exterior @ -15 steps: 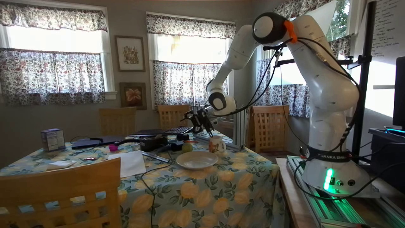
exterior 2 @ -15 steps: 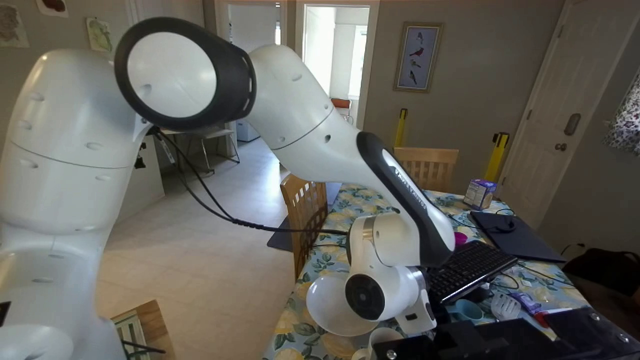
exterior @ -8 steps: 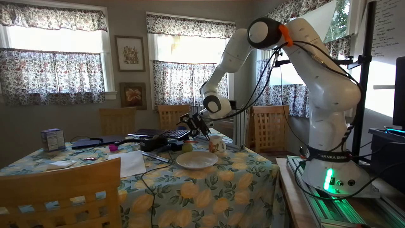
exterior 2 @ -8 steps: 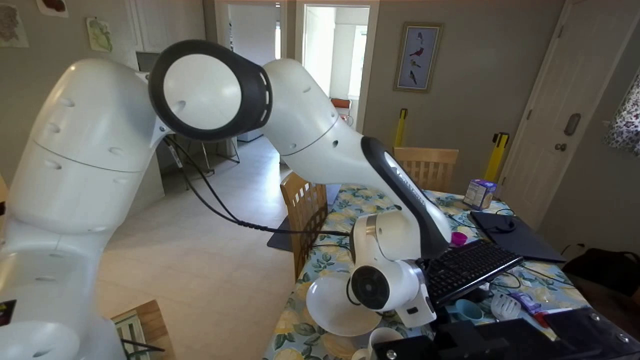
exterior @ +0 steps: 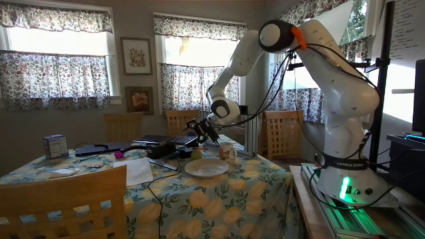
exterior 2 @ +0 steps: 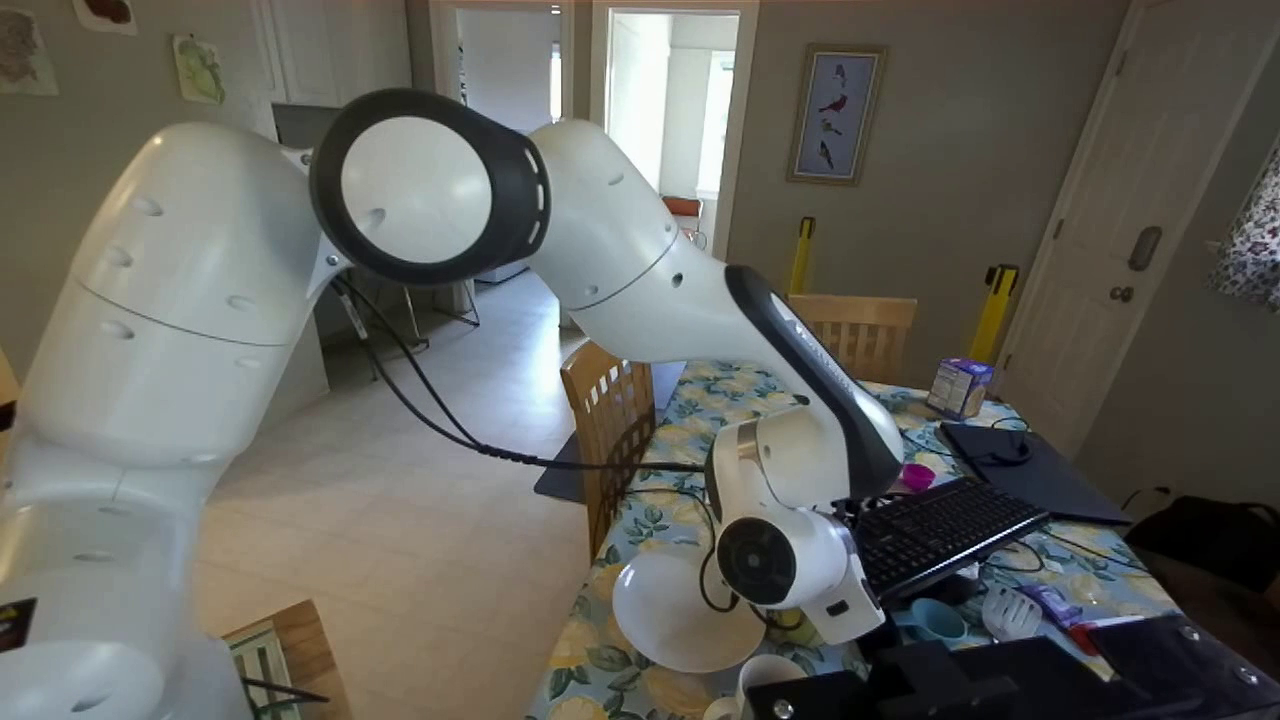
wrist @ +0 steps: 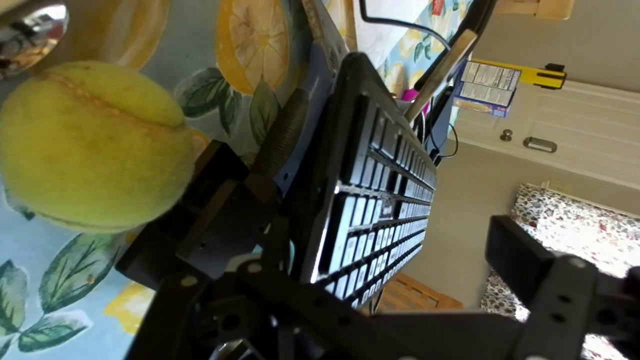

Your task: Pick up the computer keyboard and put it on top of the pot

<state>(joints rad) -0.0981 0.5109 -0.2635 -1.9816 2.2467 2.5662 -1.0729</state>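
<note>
Keyboard (exterior: 162, 139): in an exterior view, was at far side of table (exterior: 255, 167), beyond plate (exterior: 207, 168).
Mug (exterior 2: 765, 669): in an exterior view, stood near plate.
Gripper (wrist: 390, 240): in wrist view, jaws were wide apart, holding nothing; keyboard was near.

Legible in an exterior view: pale capitals "RANKA EMI" on the black band (exterior: 349, 164) round the foot of the arm (exterior: 351, 99); ends of the lettering hard to make out. Dark forearm stripe (exterior 2: 822, 372): small print on it, unreadable. Whiteboard (exterior: 406, 36): several lines of handwriting, too small to resolve. Carton (wrist: 486, 86): printed panels in the wrist view, wording unreadable. Keyboard (wrist: 382, 220): pale marks on the keys, same view, too blurred to read.
</note>
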